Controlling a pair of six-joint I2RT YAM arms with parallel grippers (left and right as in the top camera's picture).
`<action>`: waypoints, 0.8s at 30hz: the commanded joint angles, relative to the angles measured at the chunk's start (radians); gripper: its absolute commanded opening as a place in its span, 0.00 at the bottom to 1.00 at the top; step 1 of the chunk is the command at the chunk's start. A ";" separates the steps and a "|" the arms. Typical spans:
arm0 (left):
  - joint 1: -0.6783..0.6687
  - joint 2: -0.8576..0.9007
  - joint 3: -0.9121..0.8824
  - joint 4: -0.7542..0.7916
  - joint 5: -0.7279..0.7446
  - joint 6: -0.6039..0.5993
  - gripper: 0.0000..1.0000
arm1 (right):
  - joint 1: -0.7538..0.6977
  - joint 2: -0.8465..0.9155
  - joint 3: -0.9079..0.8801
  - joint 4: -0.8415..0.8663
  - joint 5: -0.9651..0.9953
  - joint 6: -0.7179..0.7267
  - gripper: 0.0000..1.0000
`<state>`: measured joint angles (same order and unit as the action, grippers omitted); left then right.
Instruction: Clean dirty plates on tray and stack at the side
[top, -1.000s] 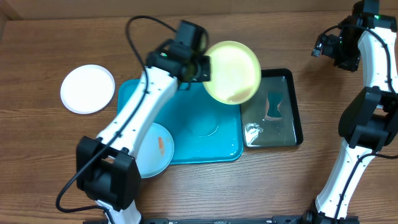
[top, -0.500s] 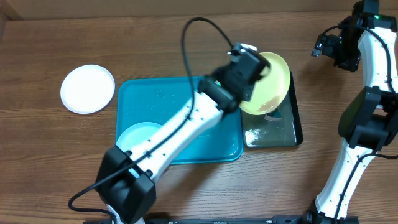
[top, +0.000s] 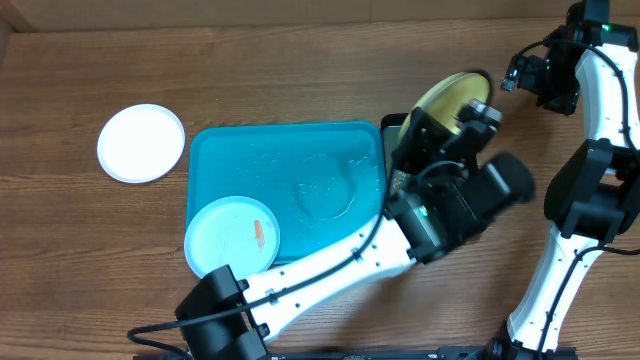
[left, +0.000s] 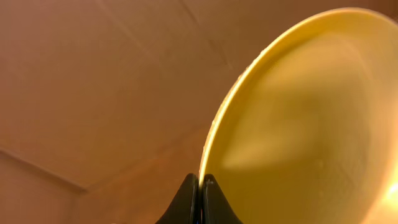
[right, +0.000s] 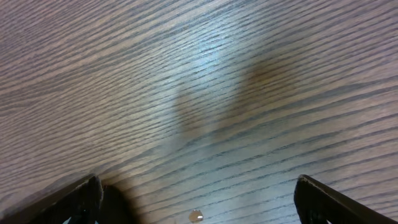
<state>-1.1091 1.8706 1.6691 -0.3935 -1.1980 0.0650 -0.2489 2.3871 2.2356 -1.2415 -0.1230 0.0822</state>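
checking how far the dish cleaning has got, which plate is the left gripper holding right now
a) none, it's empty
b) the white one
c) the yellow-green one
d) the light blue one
C: the left gripper is pinched shut on the rim of the yellow-green plate, while the white plate lies on the table and the light blue plate lies on the blue tray.

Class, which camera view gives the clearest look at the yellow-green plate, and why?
The left wrist view: the yellow-green plate fills much of the frame, its rim pinched in the left gripper. Overhead, the arm hides most of it. The right wrist view shows only the wooden table.
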 joint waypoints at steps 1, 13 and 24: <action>-0.016 0.006 0.023 0.063 -0.148 0.135 0.04 | -0.007 -0.023 0.022 0.007 -0.001 0.004 1.00; 0.004 0.005 0.022 0.122 -0.143 0.134 0.04 | -0.007 -0.023 0.022 0.007 -0.001 0.004 1.00; 0.126 0.006 0.022 -0.243 0.356 -0.381 0.04 | -0.007 -0.023 0.022 0.007 -0.001 0.004 1.00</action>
<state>-1.0550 1.8706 1.6756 -0.5690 -1.1084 -0.0338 -0.2489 2.3871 2.2356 -1.2407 -0.1242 0.0822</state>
